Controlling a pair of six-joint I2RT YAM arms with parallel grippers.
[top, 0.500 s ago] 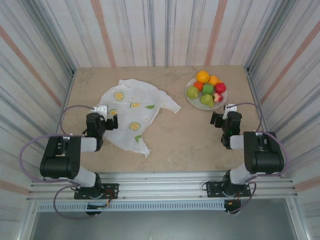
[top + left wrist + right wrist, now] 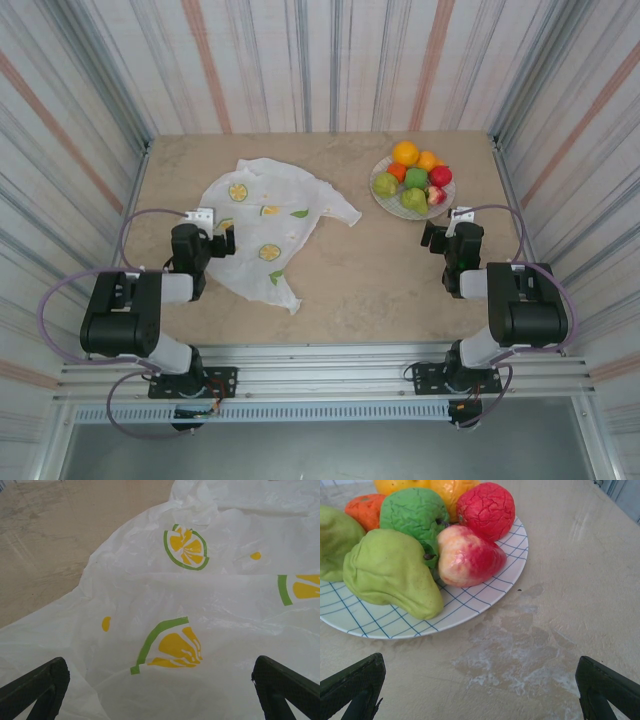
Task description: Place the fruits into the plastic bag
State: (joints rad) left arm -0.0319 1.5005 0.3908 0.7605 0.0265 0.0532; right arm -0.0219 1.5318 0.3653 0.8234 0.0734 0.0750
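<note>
Left fingers (image 2: pixel 37 687) spread over plastic bag (image 2: pixel 200 605); right fingers (image 2: pixel 355 687) spread, fruits (image 2: pixel 390 575) just ahead.

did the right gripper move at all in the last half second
No. In the top view the right gripper sits in the same spot just short of the checked plate, with the same gap to its near rim.
</note>
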